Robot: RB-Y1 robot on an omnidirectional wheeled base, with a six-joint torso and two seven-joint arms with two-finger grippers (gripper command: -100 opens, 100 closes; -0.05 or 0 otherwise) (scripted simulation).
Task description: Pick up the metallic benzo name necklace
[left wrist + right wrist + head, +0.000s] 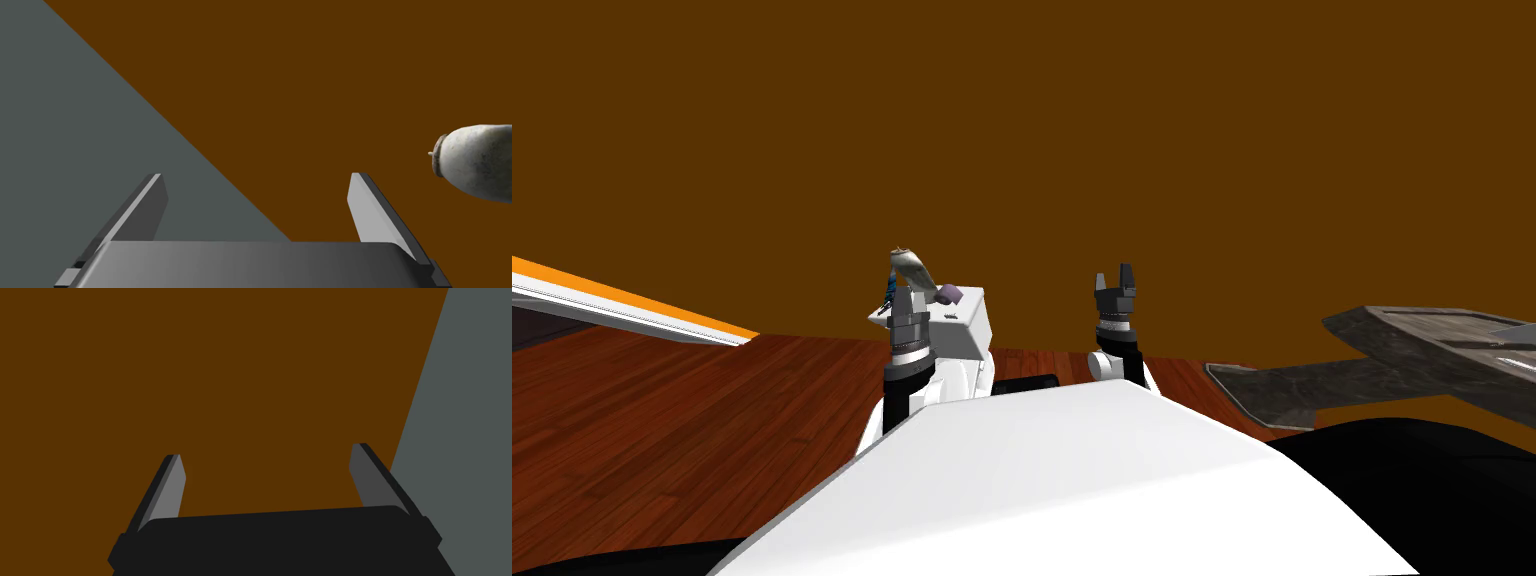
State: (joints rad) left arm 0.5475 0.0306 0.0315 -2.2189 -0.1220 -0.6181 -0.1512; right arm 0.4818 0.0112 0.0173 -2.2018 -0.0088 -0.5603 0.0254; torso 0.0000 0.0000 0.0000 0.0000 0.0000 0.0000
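Pickup isn't started, you can judge: left gripper [255,175] and right gripper [265,450] hold jaws spread, empty, facing a brown wall [1012,120]; finding and grasping the necklace remain.

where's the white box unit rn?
Head view: the white box unit stands on the wooden floor at the brown wall, dead ahead, just behind my left arm and left of the right gripper; a purple object lies on top.

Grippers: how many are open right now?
2. The left gripper stands open beside a pale oblong object at the white box; the right gripper stands open farther right, clear of it. Both empty.
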